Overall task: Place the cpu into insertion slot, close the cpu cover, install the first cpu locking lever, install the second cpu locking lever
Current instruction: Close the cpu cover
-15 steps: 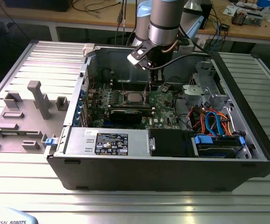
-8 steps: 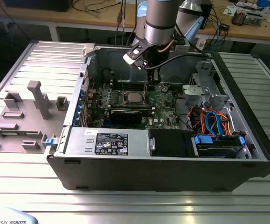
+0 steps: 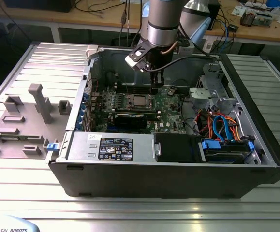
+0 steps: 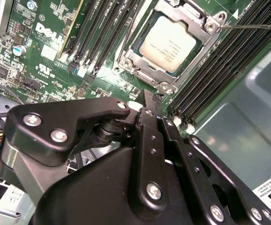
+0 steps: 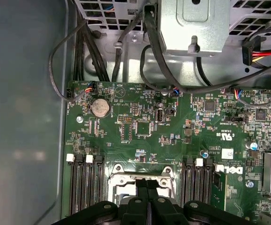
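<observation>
While the cpu point(image 4: 172, 44) lies in the insertion slot point(image 4: 126, 62) under the lowered cpu cover point(image 4: 147, 77), mid-frame in the exterior view, the pincer point(image 4: 149, 96) hangs beside it, closed completely and holding nothing.

The cpu point(image 4: 172, 44) sits in the insertion slot point(image 4: 142, 75).

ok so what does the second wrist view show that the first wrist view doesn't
Second wrist view: the cpu, silvery top up, seated inside the window of the cpu cover, and a thin metal rod off the frame's corner.
First wrist view: a coin battery, black cables and a grey metal bracket beyond the board's edge.
Both wrist views: the green motherboard, black memory slots, the cpu cover's frame and the gripper, shut, near that frame.
</observation>
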You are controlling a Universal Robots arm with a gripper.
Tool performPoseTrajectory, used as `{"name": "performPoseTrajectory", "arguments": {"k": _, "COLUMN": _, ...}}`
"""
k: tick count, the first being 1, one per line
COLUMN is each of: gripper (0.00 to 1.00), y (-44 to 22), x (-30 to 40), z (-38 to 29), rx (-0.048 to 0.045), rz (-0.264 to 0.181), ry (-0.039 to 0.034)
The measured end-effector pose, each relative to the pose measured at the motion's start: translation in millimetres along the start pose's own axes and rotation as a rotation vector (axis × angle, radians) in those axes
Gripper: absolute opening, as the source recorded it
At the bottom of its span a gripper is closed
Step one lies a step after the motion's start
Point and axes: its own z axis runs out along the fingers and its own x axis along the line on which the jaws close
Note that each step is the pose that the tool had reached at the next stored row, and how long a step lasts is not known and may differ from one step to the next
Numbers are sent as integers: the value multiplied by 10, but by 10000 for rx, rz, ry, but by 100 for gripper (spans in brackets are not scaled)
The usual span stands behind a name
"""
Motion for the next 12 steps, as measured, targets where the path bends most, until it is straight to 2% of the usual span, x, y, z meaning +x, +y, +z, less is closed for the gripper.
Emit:
{"name": "performPoseTrajectory", "arguments": {"k": 7, "gripper": 11, "y": -17, "x": 1, "z": 1, "rx": 0, "rz": 2, "ry": 1}}
{"name": "performPoseTrajectory", "arguments": {"k": 12, "gripper": 11, "y": -76, "x": 4, "z": 0, "rx": -1, "rz": 1, "ry": 1}}
